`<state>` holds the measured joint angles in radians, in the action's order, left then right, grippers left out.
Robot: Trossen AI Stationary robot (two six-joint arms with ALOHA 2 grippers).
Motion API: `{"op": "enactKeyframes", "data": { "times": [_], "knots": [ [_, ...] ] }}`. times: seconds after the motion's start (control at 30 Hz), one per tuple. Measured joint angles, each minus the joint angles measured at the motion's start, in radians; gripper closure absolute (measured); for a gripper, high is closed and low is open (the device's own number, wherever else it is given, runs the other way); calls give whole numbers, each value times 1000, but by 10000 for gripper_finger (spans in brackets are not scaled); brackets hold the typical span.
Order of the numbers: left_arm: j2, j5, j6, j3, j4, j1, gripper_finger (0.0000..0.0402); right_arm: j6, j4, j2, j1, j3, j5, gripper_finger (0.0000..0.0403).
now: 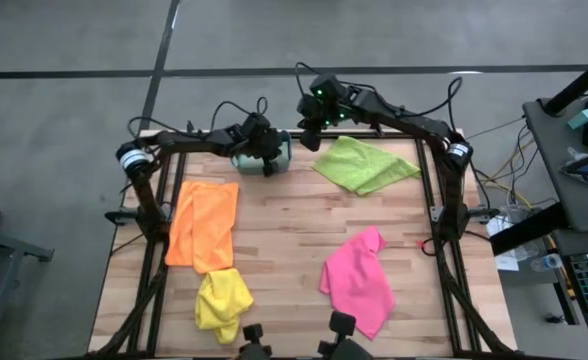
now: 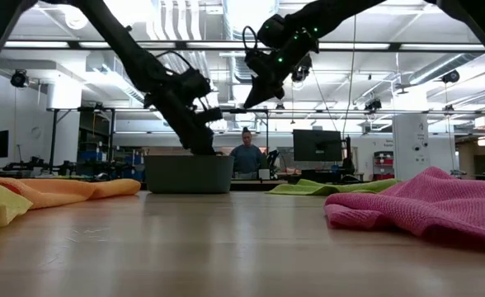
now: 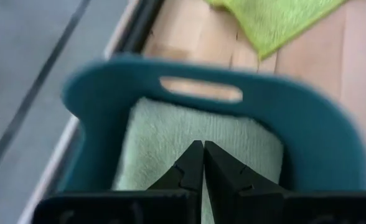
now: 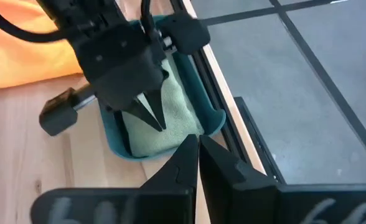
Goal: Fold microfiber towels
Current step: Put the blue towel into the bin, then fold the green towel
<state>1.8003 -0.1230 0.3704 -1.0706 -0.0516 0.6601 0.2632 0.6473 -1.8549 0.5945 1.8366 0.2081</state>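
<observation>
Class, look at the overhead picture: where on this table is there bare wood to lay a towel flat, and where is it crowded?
Bare wood runs down the middle, between the orange towel and the pink towel, and below the lime green towel. The back edge is crowded: both grippers, left and right, hang shut by the teal bin holding the mint towel. The yellow towel fills the front left.

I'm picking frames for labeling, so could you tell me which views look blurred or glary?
Left wrist view: the teal bin rim and the gripper mount along the bottom edge are soft. Right wrist view: its own mount is smeared. Low view: bright ceiling lights, the near tabletop soft. High view: even.
</observation>
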Motion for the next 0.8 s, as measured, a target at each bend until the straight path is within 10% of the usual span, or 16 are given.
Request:
{"op": "enactKeyframes", "data": {
  "times": [0.3,0.8],
  "knots": [
    [33,0,-1,-10,-2,-1,402,0,16,2,0,-6,0,394],
    [-276,1,1,-2,-1,-85,402,-98,193,103,-39,-233,1,394]
  ]
}}
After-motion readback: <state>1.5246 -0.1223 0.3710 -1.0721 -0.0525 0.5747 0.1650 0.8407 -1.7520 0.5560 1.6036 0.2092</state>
